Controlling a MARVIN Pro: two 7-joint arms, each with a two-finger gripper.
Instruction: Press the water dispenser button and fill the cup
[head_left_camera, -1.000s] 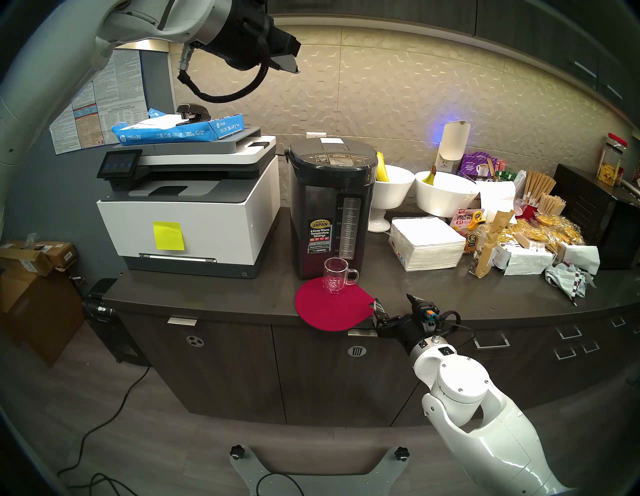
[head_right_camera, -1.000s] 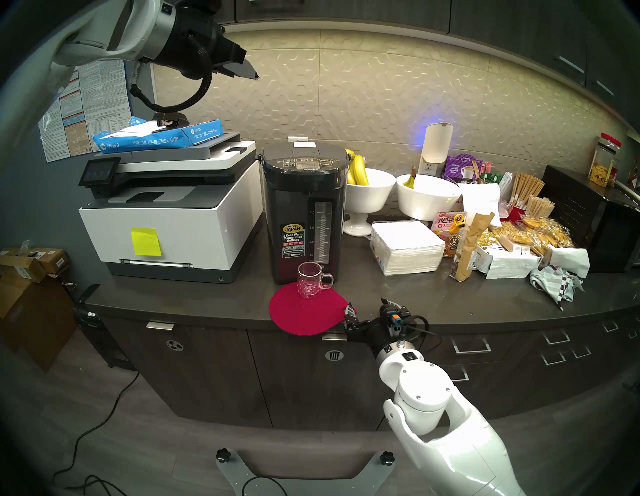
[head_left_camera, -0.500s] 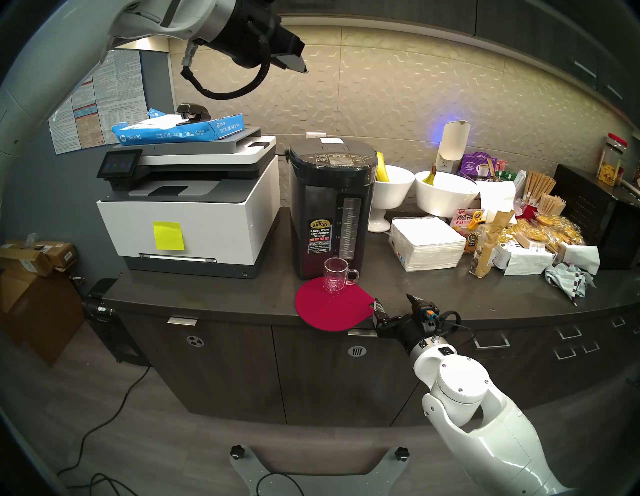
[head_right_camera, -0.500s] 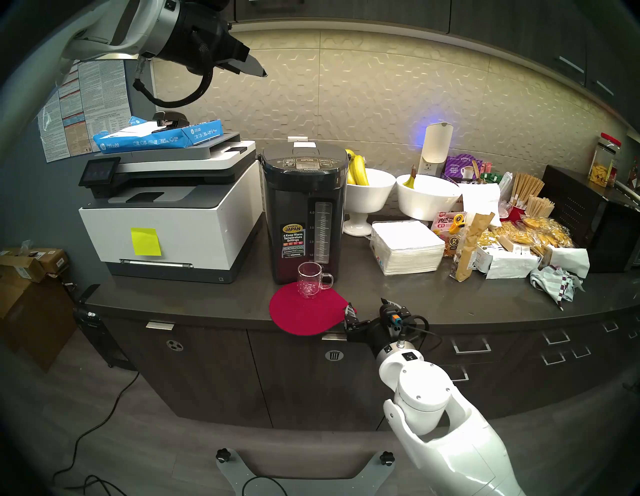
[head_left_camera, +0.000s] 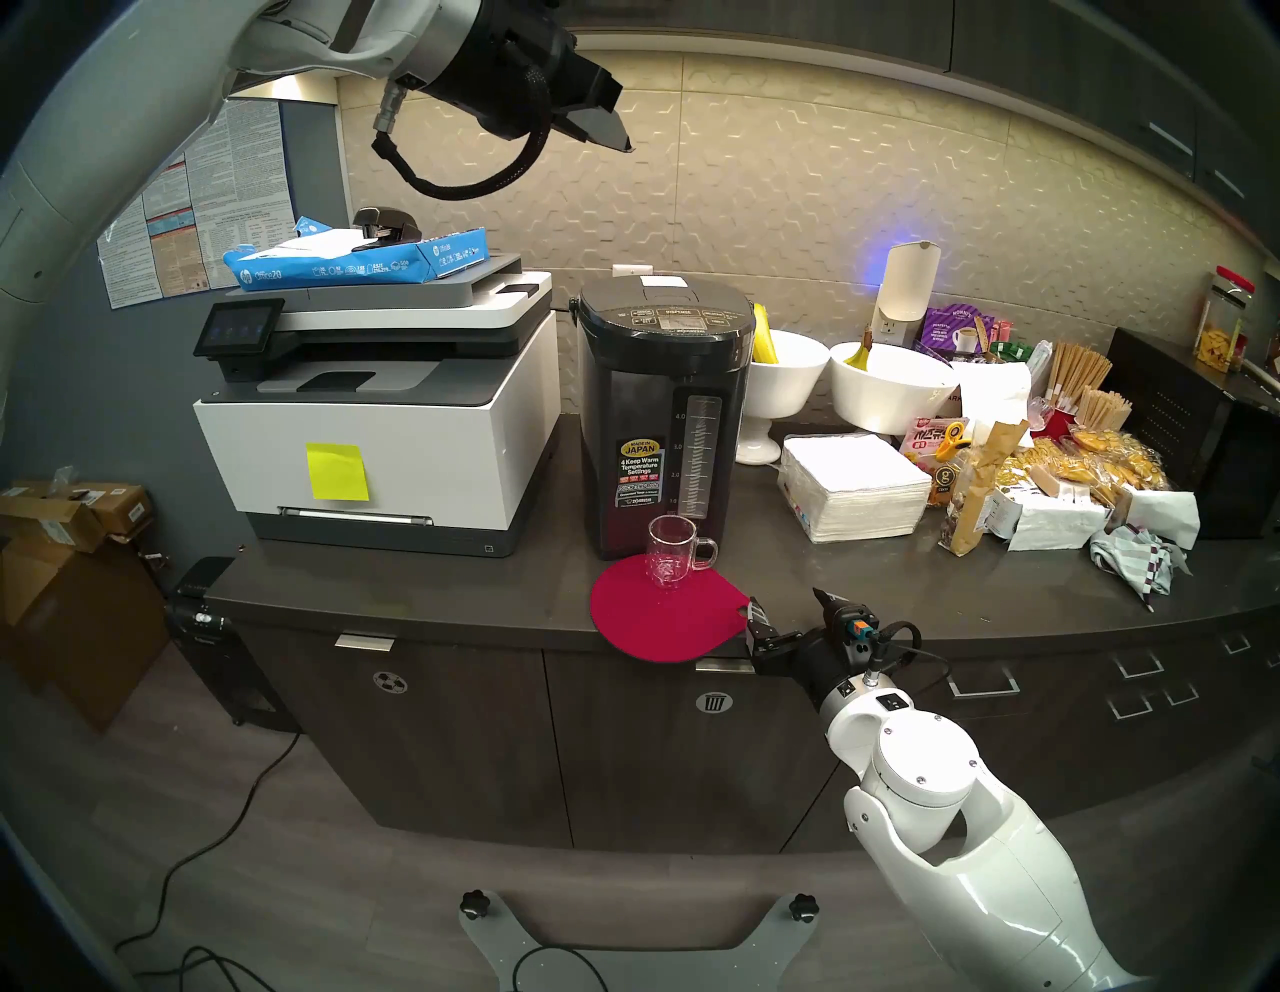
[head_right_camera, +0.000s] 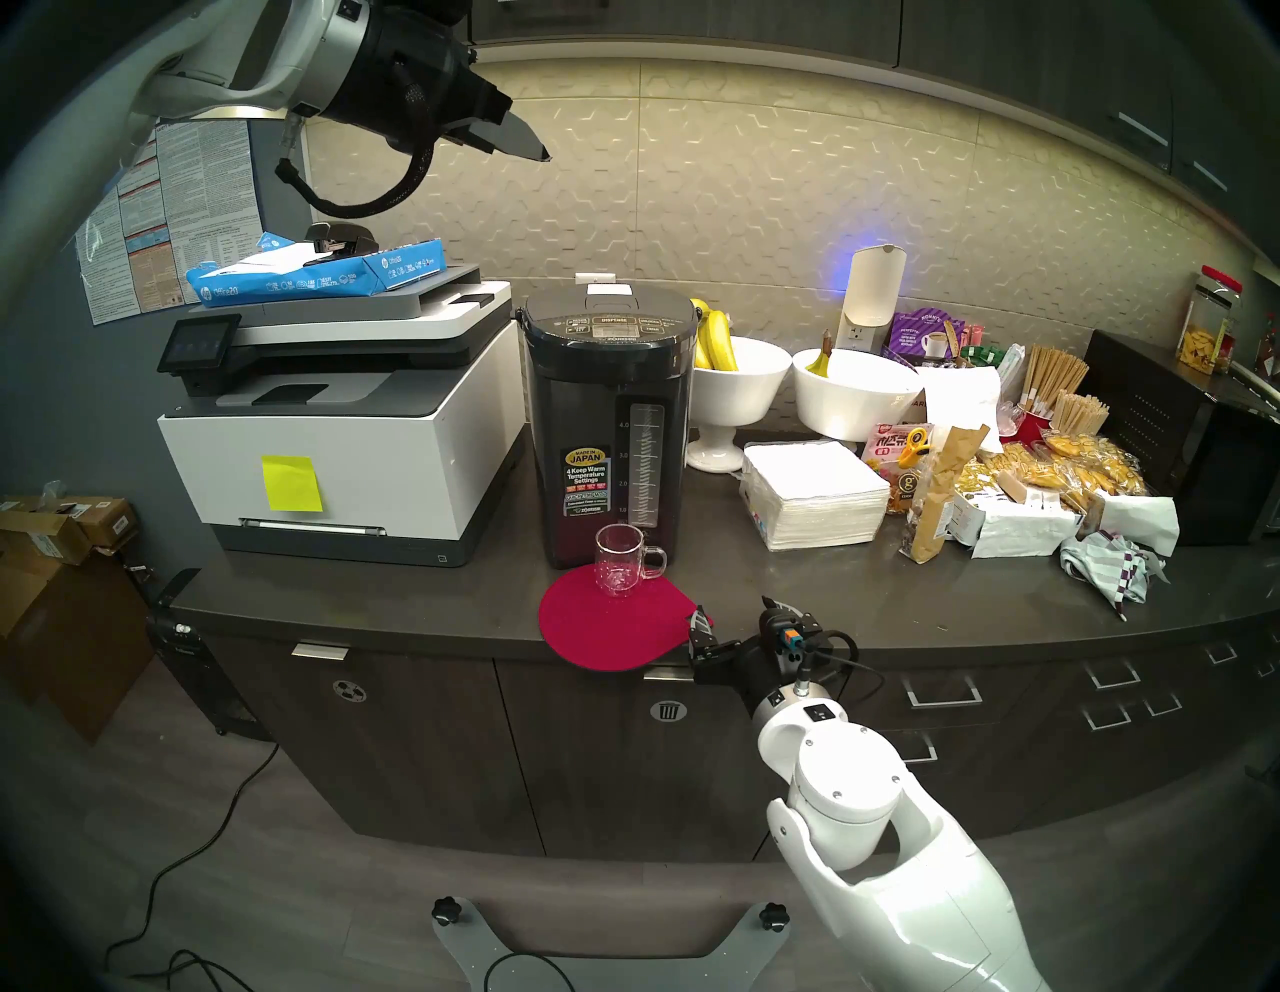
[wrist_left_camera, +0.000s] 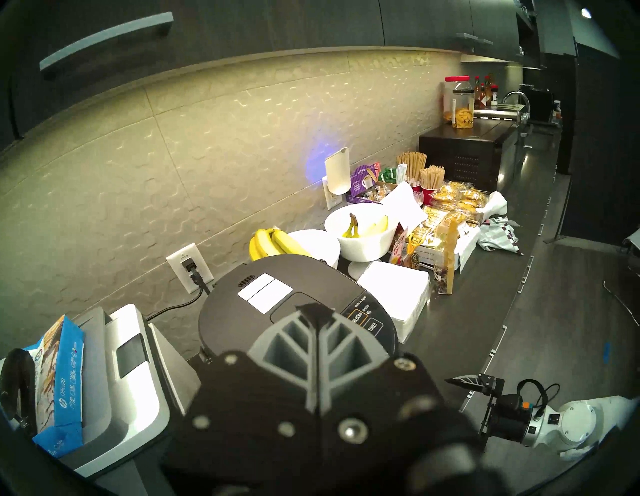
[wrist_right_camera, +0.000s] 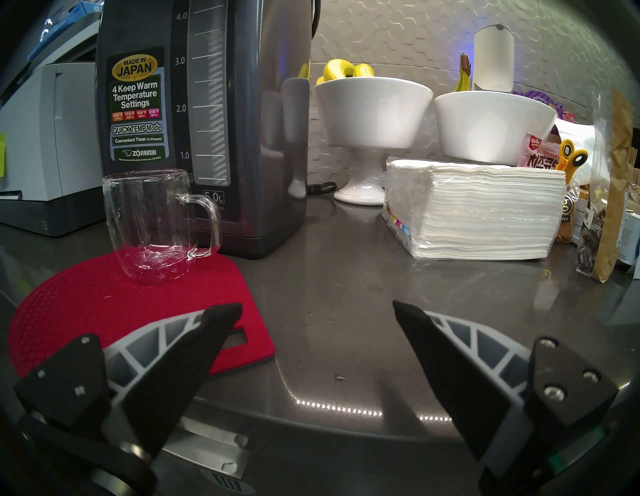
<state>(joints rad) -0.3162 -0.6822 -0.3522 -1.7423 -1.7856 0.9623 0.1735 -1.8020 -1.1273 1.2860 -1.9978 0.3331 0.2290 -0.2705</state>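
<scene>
the water dispenser (head_left_camera: 663, 415) stands on the worktop (head_left_camera: 900, 596) just beside the printer (head_left_camera: 388, 415), and the dispense button (head_left_camera: 677, 313) sits in the middle of the panel on its top, a wide bar that runs from side to side. the glass mug (head_left_camera: 670, 558) is empty and stands upright on the red mat (head_left_camera: 658, 616), right in front of the pot's foot, handle to the robot's right. the left gripper (head_left_camera: 616, 135) hangs high up in the air with its fingers (wrist_left_camera: 313, 318) pressed together into one point and nothing in them. the button lies below that point and a bit to the right (in the left wrist view the tips cover the middle of the panel, so the button itself is hidden there). the left arm is the nearer one to the button by far, so i think it should come down with the tip aimed at the middle of the bar. the right gripper (head_left_camera: 786, 609) sits low at the worktop's front edge, fingers spread wide and empty, near the mat and well apart from the button.
</scene>
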